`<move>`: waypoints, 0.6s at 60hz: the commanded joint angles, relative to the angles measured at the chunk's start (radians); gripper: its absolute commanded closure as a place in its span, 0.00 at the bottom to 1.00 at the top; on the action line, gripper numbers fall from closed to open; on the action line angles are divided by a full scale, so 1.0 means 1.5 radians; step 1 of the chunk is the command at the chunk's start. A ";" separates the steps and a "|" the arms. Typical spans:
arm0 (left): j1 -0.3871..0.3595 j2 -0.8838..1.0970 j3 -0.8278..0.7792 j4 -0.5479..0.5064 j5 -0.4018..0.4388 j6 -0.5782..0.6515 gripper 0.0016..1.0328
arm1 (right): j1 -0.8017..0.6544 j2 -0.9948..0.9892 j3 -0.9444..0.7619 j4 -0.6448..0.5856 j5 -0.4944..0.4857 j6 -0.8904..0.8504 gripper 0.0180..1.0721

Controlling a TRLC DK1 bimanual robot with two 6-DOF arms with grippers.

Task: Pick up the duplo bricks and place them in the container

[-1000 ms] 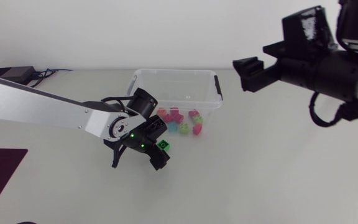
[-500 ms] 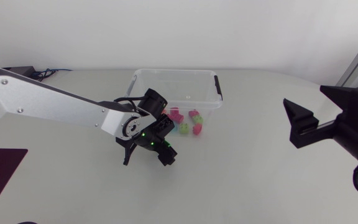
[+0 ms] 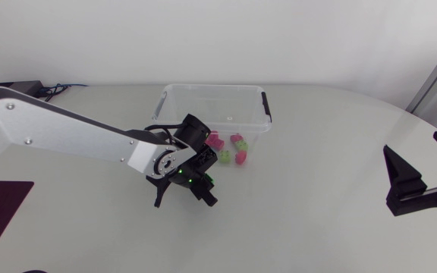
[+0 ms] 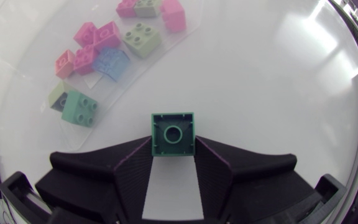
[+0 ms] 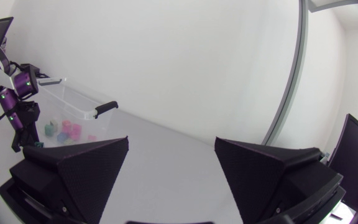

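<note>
a: look at the left end effector [image 4: 173, 163], clenched on a green duplo brick [image 4: 173, 134], pinched from both sides right at the fingertips.
b: held just outside the clear container [image 3: 211, 86], close by its near wall, over bare tabletop [image 3: 294, 212].
a: and inside, seen through that wall: pink, green and blue bricks [image 4: 107, 36], scattered on the floor.
b: over to the right end effector [image 5: 171, 140], released, wedges wide apart, gripping nothing, well apart from the container.

Arm stretched inward, left hand [image 4: 173, 152] gripping green brick [image 4: 173, 132]; right hand [image 5: 172, 143] fingers wide apart.
</note>
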 commanded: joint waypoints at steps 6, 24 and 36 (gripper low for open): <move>-0.010 -0.141 -0.054 0.003 -0.009 -0.011 0.74 | -0.014 -0.043 -0.054 -0.005 -0.005 -0.008 0.05; 0.034 -0.331 -0.056 -0.004 -0.010 -0.023 0.73 | -0.024 -0.063 -0.092 -0.010 0.008 -0.029 0.05; 0.071 -0.306 -0.033 0.065 -0.009 -0.054 0.72 | 0.020 -0.070 -0.116 0.011 0.007 -0.049 0.05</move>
